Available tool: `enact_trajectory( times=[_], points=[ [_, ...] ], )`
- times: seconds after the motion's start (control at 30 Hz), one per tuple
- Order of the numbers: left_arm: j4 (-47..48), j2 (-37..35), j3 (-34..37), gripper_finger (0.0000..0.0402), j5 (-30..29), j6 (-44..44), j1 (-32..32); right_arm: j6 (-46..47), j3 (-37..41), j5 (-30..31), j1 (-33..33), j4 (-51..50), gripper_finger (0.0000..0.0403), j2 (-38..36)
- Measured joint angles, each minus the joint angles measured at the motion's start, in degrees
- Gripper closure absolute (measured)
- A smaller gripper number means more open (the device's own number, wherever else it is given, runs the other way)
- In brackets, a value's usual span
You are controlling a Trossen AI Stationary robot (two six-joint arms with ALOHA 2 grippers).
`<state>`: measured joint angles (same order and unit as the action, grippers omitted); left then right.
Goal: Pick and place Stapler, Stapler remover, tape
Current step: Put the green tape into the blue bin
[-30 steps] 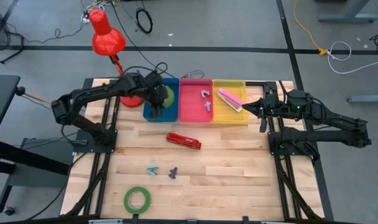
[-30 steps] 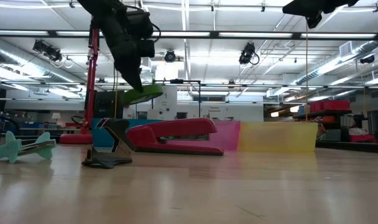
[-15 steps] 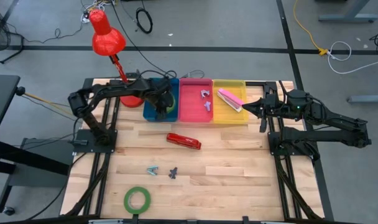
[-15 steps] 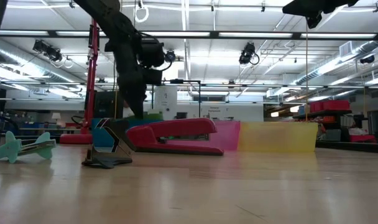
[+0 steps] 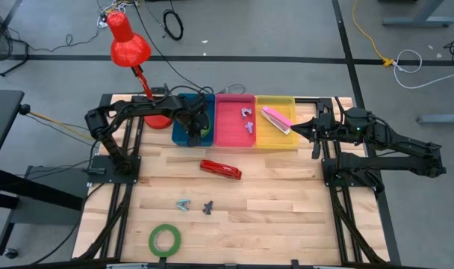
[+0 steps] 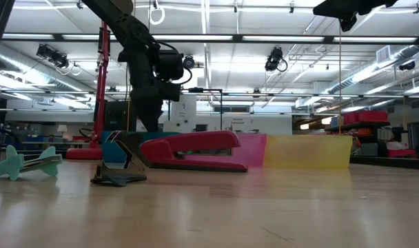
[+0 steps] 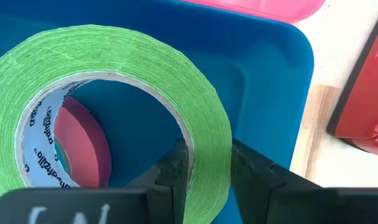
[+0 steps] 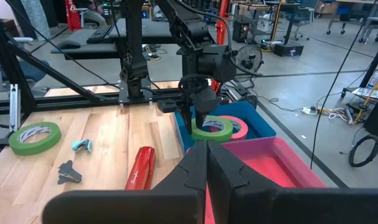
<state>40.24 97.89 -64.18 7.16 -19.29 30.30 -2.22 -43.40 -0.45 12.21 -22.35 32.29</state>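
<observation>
1. A red desk lamp (image 5: 129,46) is seen at the far left corner of the wooden table (image 5: 287,202), its base beside the blue bin (image 5: 184,136).
2. The left gripper (image 5: 198,127) is reached down into the blue bin, and its fingers (image 7: 176,168) are clamped on the wall of a green tape roll (image 7: 114,93), one finger inside the ring and one outside. The roll is held just over a red/pink tape roll (image 7: 83,146) that lies on the bin's floor.
3. A second green tape roll (image 5: 165,239) is found lying flat near the front edge of the table, well apart from the bins.
4. A teal staple remover (image 5: 183,204) and a dark staple remover (image 5: 207,207) are placed just beside each other on the bare wood, between the green roll and the red stapler (image 5: 220,169).
5. The red stapler is laid on the wood just in front of the bins.
6. Two more staple removers (image 5: 247,119) are seen inside the pink bin (image 5: 234,136).
7. A pink stapler (image 5: 275,118) is laid tilted in the yellow bin (image 5: 275,140).
8. The right gripper (image 5: 296,129) is held at the yellow bin's right side, its fingers pressed together on nothing.
</observation>
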Motion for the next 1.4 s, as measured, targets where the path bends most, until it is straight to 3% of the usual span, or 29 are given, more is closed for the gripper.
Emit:
enact_trajectory(
  times=[0.13, 0.33, 0.47, 0.7, 0.97, 1.4],
  points=[
    [-0.1, 0.0, 0.0, 0.0252, -0.1, 0.0, -0.2, 0.0, 0.0, 0.0, 0.0, 0.0, 0.0393, 0.0],
    [0.5, 0.0, 0.0, 0.0160, -5.2, 0.9, -1.0, 0.0, 0.0, 0.0, 0.0, 0.0, 0.0393, 0.0],
    [0.9, 0.0, 0.0, 0.0126, -5.5, 0.7, -1.0, 0.0, 0.0, 0.0, 0.0, 0.0, 0.0393, 0.0],
    [2.1, -1.8, 0.0, 0.0124, -6.4, 0.6, -1.0, 0.0, 0.0, 0.0, 0.0, 0.0, 0.0393, 0.0],
    [4.5, -9.2, 0.0, 0.0128, -6.1, 1.2, -1.5, 0.0, 0.0, 0.0, 0.0, 0.0, 0.0393, 0.0],
    [6.9, -18.9, 0.0, 0.0129, -6.0, 5.1, -9.1, 0.0, 0.0, 0.0, 0.0, 0.0, 0.0393, 0.0]
  ],
)
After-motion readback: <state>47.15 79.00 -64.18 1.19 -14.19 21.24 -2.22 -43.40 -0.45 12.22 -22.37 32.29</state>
